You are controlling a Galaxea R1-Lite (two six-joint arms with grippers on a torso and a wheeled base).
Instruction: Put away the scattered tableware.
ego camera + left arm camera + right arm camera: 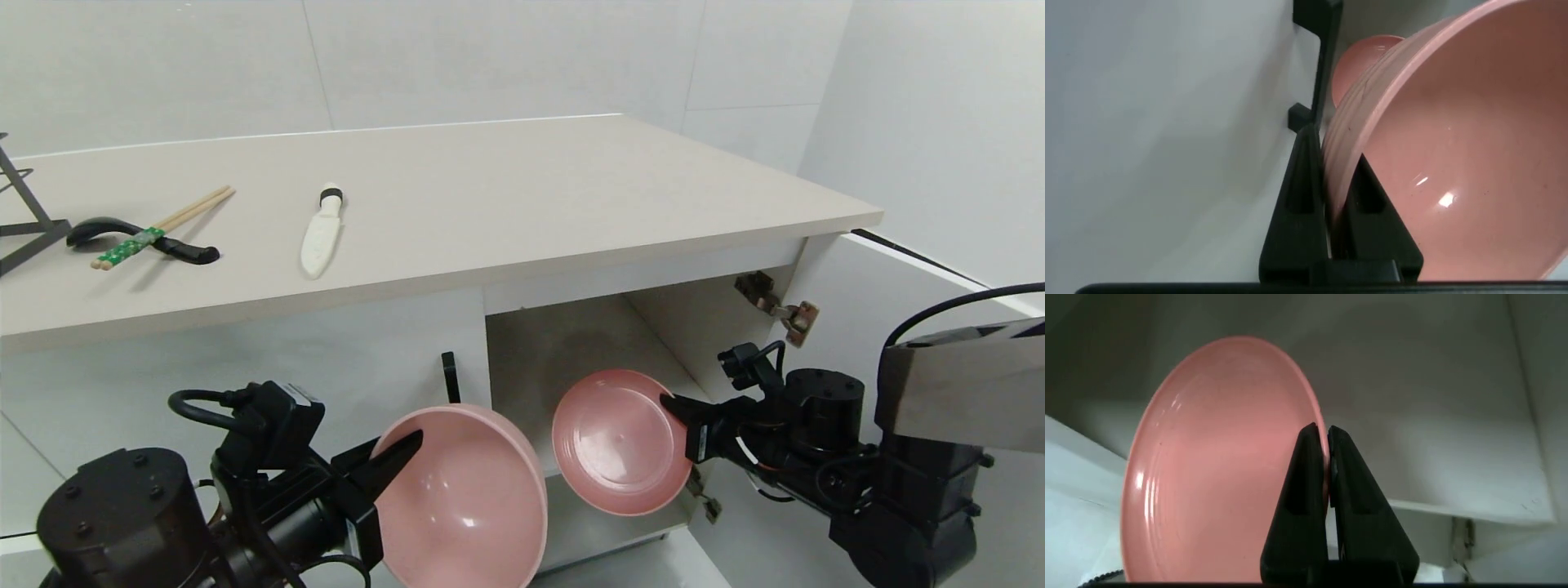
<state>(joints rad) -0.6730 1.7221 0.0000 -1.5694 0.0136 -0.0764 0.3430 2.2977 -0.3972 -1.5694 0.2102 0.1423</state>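
- The bowl was plain pink with no pattern.
- The plate was a like pink, also plain.
- The left hand and the right hand were both black.
- The table had a pale beige top, unpatterned.
- Near the table's left edge, the chopsticks were light wood, wrapped in a green band with small pale specks.
- The spoon under them was black.
- The knife was cream-white with one black ring.
- The cabinet door was white, and its handle was black.
- The hinge was brownish metal.
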